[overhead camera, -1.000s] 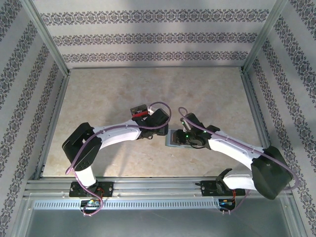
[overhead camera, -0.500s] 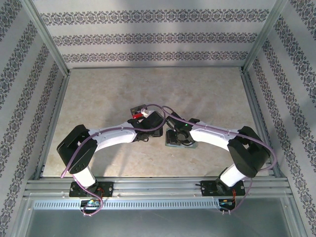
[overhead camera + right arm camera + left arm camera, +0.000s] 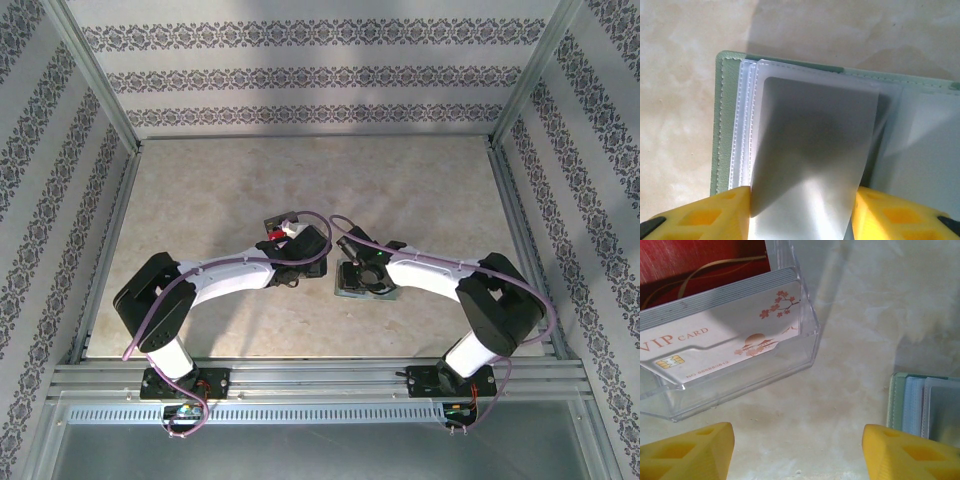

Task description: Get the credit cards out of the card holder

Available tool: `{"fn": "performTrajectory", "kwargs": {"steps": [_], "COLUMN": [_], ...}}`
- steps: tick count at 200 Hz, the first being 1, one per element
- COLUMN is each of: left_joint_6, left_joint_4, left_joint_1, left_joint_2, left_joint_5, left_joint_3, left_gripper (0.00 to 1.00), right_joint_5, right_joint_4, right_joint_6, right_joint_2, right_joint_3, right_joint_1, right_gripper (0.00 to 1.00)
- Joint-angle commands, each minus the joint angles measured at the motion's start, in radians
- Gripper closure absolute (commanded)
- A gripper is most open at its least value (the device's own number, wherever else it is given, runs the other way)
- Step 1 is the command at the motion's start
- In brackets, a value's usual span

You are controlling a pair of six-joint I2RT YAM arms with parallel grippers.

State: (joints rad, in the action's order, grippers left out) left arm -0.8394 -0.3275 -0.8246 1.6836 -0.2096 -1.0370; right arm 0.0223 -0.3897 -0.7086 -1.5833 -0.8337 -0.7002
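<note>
The card holder [image 3: 722, 125] lies open on the table, pale teal with clear stitched sleeves. One sleeve bows upward. My right gripper [image 3: 802, 205] is shut across its width, one yellow finger on each long edge. From above, the right gripper [image 3: 365, 280] sits over the card holder [image 3: 343, 291]. My left gripper [image 3: 797, 437] hovers open over bare table just left of the card holder [image 3: 920, 405], nothing between its fingers. From above, the left gripper [image 3: 300, 262] is close beside the right one.
A clear plastic tray [image 3: 740, 377] holding white VIP cards [image 3: 730, 340] stands just beyond the left gripper, with something red behind it. In the top view the tray [image 3: 280, 226] is left of centre. Metal rails and patterned walls enclose the table [image 3: 200, 190].
The right arm has folded, its elbow swinging in and back, while its gripper stayed over the card holder and edged left. The left arm shifted slightly to the left.
</note>
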Motion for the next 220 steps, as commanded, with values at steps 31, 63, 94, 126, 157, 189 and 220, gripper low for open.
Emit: {"fn": "performTrajectory", "kwargs": {"steps": [31, 63, 94, 126, 157, 189, 220], "left_joint_6": [-0.008, -0.013, -0.008, -0.01, -0.012, -0.022, -0.029], "left_joint_4": [0.051, 0.094, 0.105, 0.132, 0.111, 0.143, 0.189], "left_joint_1": [0.01, 0.008, 0.007, 0.005, 0.004, 0.004, 0.005], "left_joint_2": [0.004, 0.052, 0.093, 0.098, 0.139, 0.191, 0.222], "left_joint_5": [0.085, 0.157, 0.205, 0.233, 0.254, 0.302, 0.33], "left_joint_3": [-0.014, -0.04, -0.068, -0.072, -0.104, -0.119, -0.131], "left_gripper": [0.33, 0.36, 0.45, 0.59, 0.59, 0.59, 0.59], "right_joint_5": [-0.091, -0.173, -0.227, -0.241, -0.261, -0.275, -0.283], "right_joint_4": [0.097, 0.187, 0.233, 0.241, 0.263, 0.277, 0.285], "right_joint_6": [-0.009, -0.018, -0.013, -0.006, -0.014, -0.014, -0.015], "right_joint_2": [0.043, 0.093, 0.139, 0.164, 0.168, 0.172, 0.174], "right_joint_3": [0.114, 0.189, 0.238, 0.253, 0.268, 0.28, 0.285], "right_joint_1": [0.059, 0.117, 0.166, 0.184, 0.201, 0.211, 0.218], "right_gripper": [0.58, 0.58, 0.58, 0.59, 0.59, 0.59, 0.59]}}
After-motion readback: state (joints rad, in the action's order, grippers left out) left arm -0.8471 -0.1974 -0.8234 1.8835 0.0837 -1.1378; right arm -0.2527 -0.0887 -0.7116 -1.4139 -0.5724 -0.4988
